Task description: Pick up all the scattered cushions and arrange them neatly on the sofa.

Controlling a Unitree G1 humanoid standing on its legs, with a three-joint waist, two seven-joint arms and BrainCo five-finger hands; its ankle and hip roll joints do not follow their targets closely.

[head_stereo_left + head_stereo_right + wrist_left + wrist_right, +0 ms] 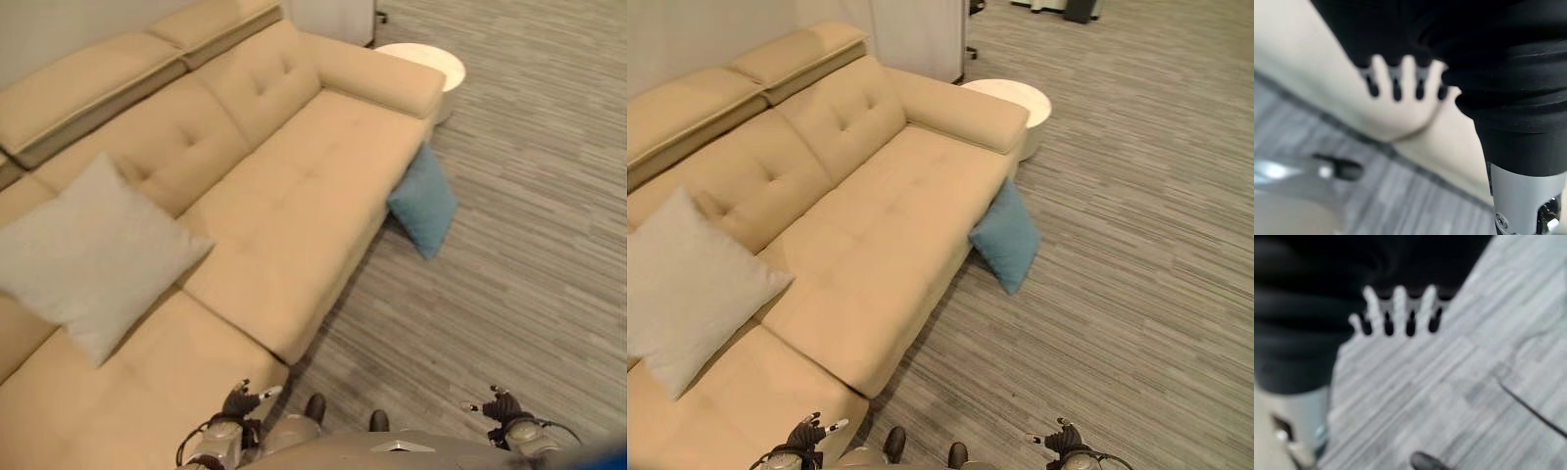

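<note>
A grey striped carpet runs along the front of a long beige sofa, and a round white side table stands at the sofa's far end, just beyond its armrest.

One pale grey cushion already lies on the sofa, propped at an angle against the backrest, ahead of the left hand and off to its outer side. The remaining piece of work is the blue cushion, which stands on one corner on the carpet and leans against the sofa's front edge near the far end.

Both hands hang low and close to the robot. In its wrist view the left hand shows its fingers straight and spread, nothing in them, with the sofa's front corner just past the fingertips. The right hand shows its fingers likewise straight and slightly fanned, empty, over bare carpet.

The blue cushion lies well ahead of both sets of fingertips, far out of reach as things stand. It sits between the two hands' lines, a little nearer the right hand's side, on open carpet, while the left hand has the sofa's corner ahead of it. The cushion's long diagonal runs roughly upright along the sofa front, tilted slightly, with its flat face turned out toward the carpet. By this reading the right hand is the better placed to reach it, and the robot would have to close the distance before either hand could take the free upper edge.
</note>
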